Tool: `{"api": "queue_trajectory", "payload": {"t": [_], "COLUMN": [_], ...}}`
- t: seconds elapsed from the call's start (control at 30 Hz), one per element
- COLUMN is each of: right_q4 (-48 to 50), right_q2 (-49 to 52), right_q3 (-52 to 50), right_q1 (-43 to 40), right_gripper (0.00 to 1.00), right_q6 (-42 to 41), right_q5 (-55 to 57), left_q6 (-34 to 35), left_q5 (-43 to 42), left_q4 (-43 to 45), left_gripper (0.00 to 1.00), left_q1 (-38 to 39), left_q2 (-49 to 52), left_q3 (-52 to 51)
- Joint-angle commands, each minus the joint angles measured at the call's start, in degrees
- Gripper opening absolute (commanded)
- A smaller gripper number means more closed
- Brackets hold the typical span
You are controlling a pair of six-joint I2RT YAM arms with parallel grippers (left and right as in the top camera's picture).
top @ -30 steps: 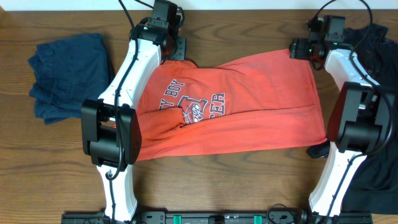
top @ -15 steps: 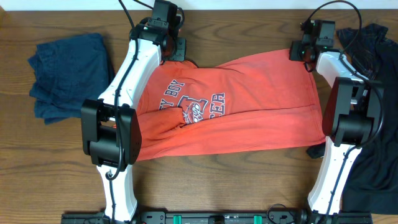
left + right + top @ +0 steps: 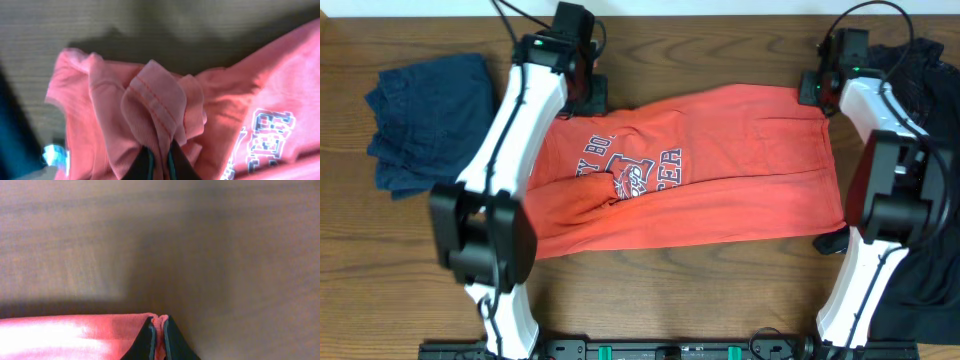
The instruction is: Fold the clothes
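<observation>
Here left hand (image 3: 159, 154) and right hand (image 3: 159, 326) pinch the T-shirt (image 3: 740, 170), seemingly at far corners

The only writing stands on the chest of the coral-red T-shirt (image 3: 740, 170), in white block letters with dark outlines. In the overhead view the upper line (image 3: 594, 150) reads "Y BO", and the letters before and after it do not show. To the right, "CER" (image 3: 668, 159) ends a lower line. Between them sits one large block letter (image 3: 636, 172), creased and unclear. In the left wrist view a blurred piece of the same print (image 3: 260, 140) cannot be read.
</observation>
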State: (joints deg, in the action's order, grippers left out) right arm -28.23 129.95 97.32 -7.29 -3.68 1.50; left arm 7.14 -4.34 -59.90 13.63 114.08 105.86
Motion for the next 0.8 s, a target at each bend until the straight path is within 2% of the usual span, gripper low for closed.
{"api": "queue_trajectory", "payload": {"t": [0.0, 0.3, 0.77], "right_q4": [-5.4, -24.4, -45.5], "right_q2": [-6.9, -11.6, -11.6], "right_q3": [0.2, 0.2, 0.2], "right_q1": [-0.7, -1.1, -1.6], "right_gripper": [0.03, 0.01, 0.01], "right_q6": [-0.6, -0.6, -0.6], "right_q5": [1.8, 5.9, 8.2], "left_q6": [4.0, 5.2, 5.2], "left_q5": [-1.6, -1.6, 2.7], "left_q4": [-6.3, -24.6, -25.8], "left_gripper": [0.06, 0.06, 0.06], "left_q1": [-0.1, -0.1, -0.1], "left_q2": [-5.3, -7.5, -7.4], "left_q3": [0.2, 0.0, -5.2]}}
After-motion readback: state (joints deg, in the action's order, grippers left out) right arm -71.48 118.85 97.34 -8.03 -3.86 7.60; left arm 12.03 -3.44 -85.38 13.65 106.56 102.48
